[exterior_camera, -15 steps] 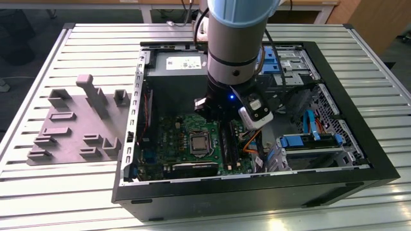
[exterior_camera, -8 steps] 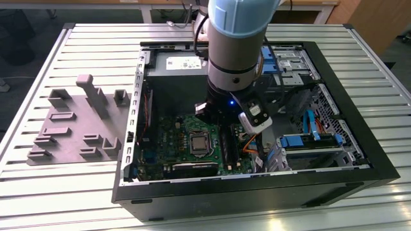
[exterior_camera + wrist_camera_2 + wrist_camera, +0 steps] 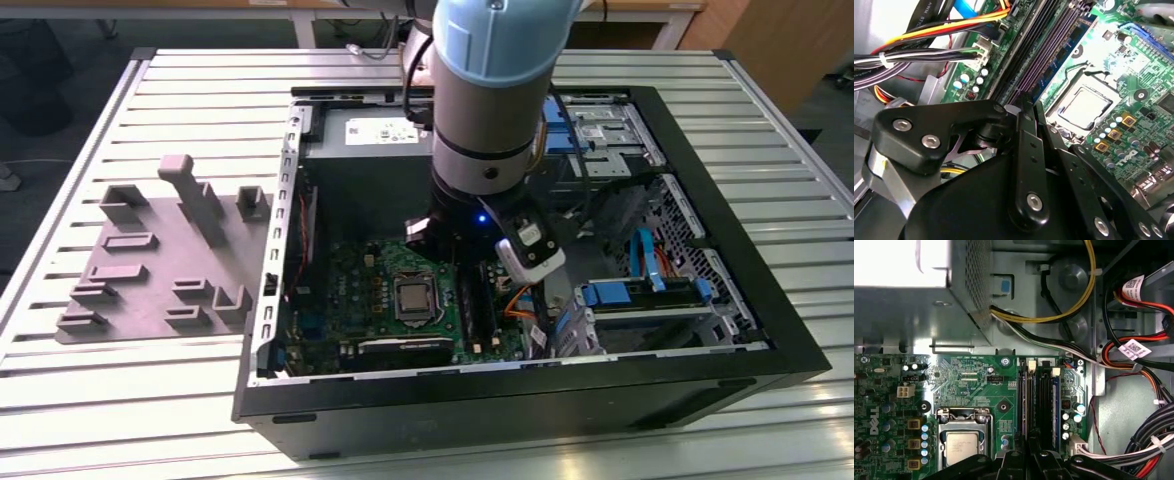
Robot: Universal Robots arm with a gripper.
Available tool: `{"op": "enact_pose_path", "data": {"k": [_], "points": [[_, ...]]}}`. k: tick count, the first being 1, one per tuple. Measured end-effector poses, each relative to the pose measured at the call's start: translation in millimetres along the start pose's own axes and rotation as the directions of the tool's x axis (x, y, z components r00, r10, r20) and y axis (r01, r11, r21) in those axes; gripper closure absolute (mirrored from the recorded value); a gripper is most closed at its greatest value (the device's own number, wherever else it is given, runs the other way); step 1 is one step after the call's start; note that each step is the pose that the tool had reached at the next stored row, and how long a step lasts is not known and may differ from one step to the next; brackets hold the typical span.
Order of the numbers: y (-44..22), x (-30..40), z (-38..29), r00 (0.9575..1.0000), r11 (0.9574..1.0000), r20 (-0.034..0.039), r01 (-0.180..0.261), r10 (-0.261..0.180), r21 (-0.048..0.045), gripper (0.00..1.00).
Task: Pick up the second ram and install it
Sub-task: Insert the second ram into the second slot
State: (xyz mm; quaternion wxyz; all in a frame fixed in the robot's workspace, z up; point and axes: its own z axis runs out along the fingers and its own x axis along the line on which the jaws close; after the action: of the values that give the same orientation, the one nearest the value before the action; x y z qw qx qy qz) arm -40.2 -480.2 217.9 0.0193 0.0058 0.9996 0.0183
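The second ram (image 3: pixel 1024 405) is a thin blue-green stick standing edge-on in a long slot of the green motherboard (image 3: pixel 974 380). It runs straight out from between my fingertips. In the second wrist view the second ram (image 3: pixel 1046 52) shows as a dark strip leading away from the tips. My gripper (image 3: pixel 1028 452) (image 3: pixel 1023 100) has its black fingers drawn tight together on the stick's near end. In the exterior view the gripper (image 3: pixel 451 250) reaches down into the open computer case (image 3: pixel 787 350), largely hidden by the arm.
Another blue-green stick (image 3: pixel 1056 410) sits two slots over, with black slots between. The processor socket (image 3: pixel 961 447) lies beside the slots. Cable bundles (image 3: pixel 1134 360) crowd the other side. Blue drive brackets (image 3: pixel 627 292) and a grey fixture tray (image 3: pixel 147 260) are farther off.
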Motion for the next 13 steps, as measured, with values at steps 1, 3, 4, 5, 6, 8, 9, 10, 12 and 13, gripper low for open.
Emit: {"op": "enact_pose_path", "data": {"k": [1,3,4,5,6,8,9,10,12,13], "points": [[-0.1,-0.4,0.1,1.0,1.0,0.0001,0.0,0.0,-0.0002,0.86],[-0.4,-0.7,0.6,1.0,1.0,0.0003,-0.005,0.005,-0.0001,0.86],[-0.5,-0.9,0.9,0.9999,0.9999,0.0004,-0.01,0.01,0.0003,0.86],[-0.9,-1.1,1.2,0.9999,0.9999,0.0005,-0.014,0.014,0.0005,0.86],[-1.3,-1.3,1.4,0.9999,0.9999,0.0006,-0.016,0.016,0.0006,0.86],[-1.7,-1.6,1.6,0.9998,0.9998,0.0007,-0.02,0.02,0.0006,0.86],[-1.7,-2.2,1.8,0.9998,0.9998,0.0008,-0.02,0.02,0.0003,0.86],[-1.8,-3.0,2.2,0.9998,0.9998,0.0008,-0.02,0.02,-0.0005,0.86],[-1.9,-4.3,2.8,0.9998,0.9998,0.0006,-0.02,0.02,-0.0017,0.86],[-2.0,-4.6,3.0,0.9998,0.9998,0.0005,-0.02,0.02,-0.002,0.86]]}}
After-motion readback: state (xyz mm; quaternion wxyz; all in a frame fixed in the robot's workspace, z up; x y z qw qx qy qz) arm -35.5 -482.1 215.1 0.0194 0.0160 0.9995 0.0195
